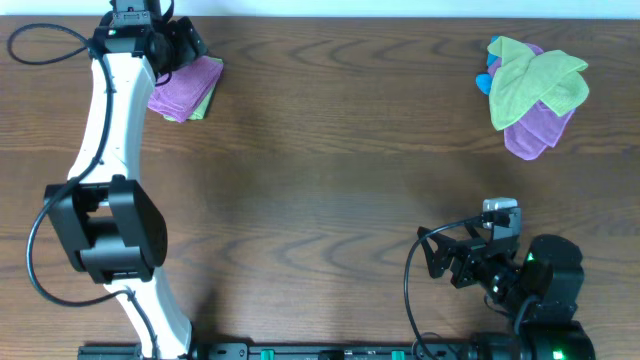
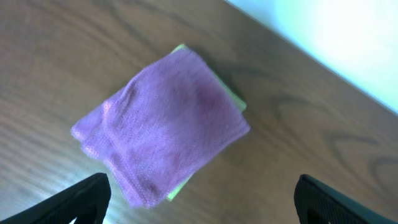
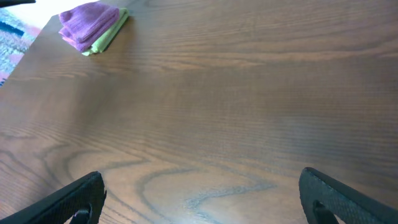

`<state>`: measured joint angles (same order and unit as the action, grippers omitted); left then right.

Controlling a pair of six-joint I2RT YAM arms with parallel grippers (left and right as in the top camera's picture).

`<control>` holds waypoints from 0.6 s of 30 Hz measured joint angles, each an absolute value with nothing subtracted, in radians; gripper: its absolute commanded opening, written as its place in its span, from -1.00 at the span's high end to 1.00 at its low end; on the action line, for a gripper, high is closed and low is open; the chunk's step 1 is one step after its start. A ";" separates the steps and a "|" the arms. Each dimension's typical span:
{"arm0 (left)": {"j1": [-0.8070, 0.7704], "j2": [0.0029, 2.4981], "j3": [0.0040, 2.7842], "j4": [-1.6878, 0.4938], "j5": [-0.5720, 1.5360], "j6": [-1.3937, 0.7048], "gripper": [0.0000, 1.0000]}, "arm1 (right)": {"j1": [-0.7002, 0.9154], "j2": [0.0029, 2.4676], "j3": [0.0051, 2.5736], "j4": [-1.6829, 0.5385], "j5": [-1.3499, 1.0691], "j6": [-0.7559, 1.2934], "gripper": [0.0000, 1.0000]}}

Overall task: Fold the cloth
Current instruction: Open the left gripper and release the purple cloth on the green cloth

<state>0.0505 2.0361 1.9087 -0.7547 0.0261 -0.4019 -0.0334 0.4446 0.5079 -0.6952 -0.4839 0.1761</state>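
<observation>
Quick note on the cloth: it looks like thin microfibre, so expect it to be light, floppy and a bit grabby on the wood. Nothing fragile. It'll probably sag the moment you lift it, so I'd pinch a corner or a free edge rather than the middle of a heap.

The loose pile sits in the upper right of the overhead frame. It's a green cloth draped over a purple one, with a bit of blue poking out on the left. The folded purple cloth is in the upper left of the overhead frame, lying on a folded green piece whose edge peeks out.

Your left tool hangs right above that folded stack, fingers spread wide, gripping nothing and not touching the fabric. Your right tool is down in the lower right, also wide and empty. It's over bare surface, well apart from the pile.
</observation>
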 measured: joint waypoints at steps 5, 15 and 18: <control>0.051 2.012 1.909 -0.804 0.051 -0.391 -0.91 | -0.033 0.444 0.508 -0.695 -0.484 0.176 -0.99; 0.051 1.956 1.909 -0.889 0.068 -0.387 -0.91 | -0.033 0.445 0.508 -0.695 -0.484 0.176 -0.98; 0.051 1.927 1.909 -0.966 0.068 -0.387 -0.91 | -0.033 0.445 0.508 -0.695 -0.484 0.176 -0.99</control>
